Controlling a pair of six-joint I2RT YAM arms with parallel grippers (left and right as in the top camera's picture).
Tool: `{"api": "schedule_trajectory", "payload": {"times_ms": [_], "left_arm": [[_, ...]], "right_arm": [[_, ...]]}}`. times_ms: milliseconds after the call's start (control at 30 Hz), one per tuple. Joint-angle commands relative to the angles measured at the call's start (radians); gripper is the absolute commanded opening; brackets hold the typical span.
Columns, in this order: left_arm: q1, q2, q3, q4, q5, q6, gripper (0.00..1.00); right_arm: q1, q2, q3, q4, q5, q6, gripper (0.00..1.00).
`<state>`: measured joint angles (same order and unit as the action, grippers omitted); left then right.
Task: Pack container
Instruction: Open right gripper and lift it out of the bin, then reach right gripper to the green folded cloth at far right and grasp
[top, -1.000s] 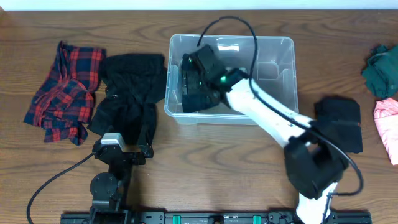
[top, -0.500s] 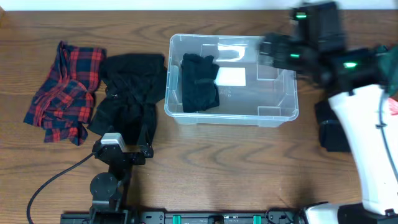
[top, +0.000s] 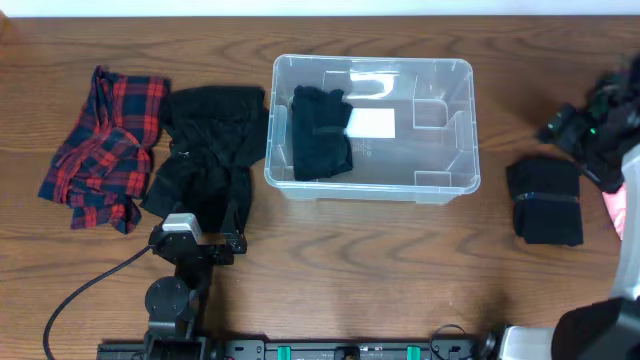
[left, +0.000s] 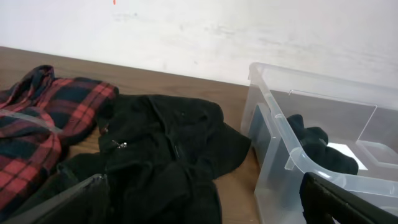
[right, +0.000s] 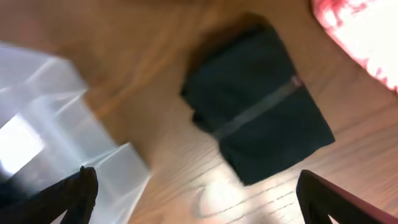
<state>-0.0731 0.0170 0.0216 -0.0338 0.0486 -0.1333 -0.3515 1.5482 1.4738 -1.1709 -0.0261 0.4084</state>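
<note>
Clear container (top: 372, 192) at centre of table (top: 350, 270). Folded black garment (top: 320, 133) packed at its left end, leaving room alongside. White label (top: 372, 123) on base; no writing readable. Right hand (right: 196, 176) fingers apart, empty, over banded black cloth (right: 258, 118). Left hand (left: 202, 186) fingers apart, low beside black jacket (left: 161, 149) and plaid shirt (left: 37, 130).

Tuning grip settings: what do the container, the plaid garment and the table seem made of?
Container: clear glossy plastic, probably rigid; contents show through. Plaid garment: soft matte cloth, creased. Table: wood or wood-look laminate; visible grain, slight sheen.
</note>
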Motion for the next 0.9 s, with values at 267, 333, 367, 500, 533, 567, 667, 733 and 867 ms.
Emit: {"api": "schedule_trajectory", "payload": {"times_ms": [267,333,367,500,533,567,667,733,867], "left_arm": [[0.005,0.002,-0.018,-0.036,-0.015,0.006,0.98],[0.005,0.002,-0.018,-0.036,-0.015,0.006,0.98],[0.005,0.002,-0.018,-0.036,-0.015,0.006,0.98],[0.005,0.002,-0.018,-0.036,-0.015,0.006,0.98],[0.005,0.002,-0.018,-0.036,-0.015,0.006,0.98],[0.005,0.002,-0.018,-0.036,-0.015,0.006,0.98],[0.005,0.002,-0.018,-0.036,-0.015,0.006,0.98],[0.005,0.002,-0.018,-0.036,-0.015,0.006,0.98],[0.005,0.002,-0.018,-0.036,-0.015,0.006,0.98]], "right_arm": [[-0.175,0.022,-0.259,0.365,-0.225,-0.261,0.99],[-0.191,0.037,-0.261,0.389,-0.225,-0.274,0.99],[-0.196,0.041,-0.261,0.410,-0.224,-0.286,0.99],[-0.196,0.042,-0.254,0.512,-0.149,-0.318,0.99],[-0.196,0.042,-0.254,0.536,-0.098,-0.318,0.99],[-0.196,0.042,-0.254,0.557,-0.047,-0.318,0.99],[-0.198,0.042,-0.254,0.615,0.102,-0.311,0.99],[-0.198,0.047,-0.254,0.652,0.155,-0.271,0.99],[-0.208,0.074,-0.254,0.740,0.152,-0.149,0.98]]}}
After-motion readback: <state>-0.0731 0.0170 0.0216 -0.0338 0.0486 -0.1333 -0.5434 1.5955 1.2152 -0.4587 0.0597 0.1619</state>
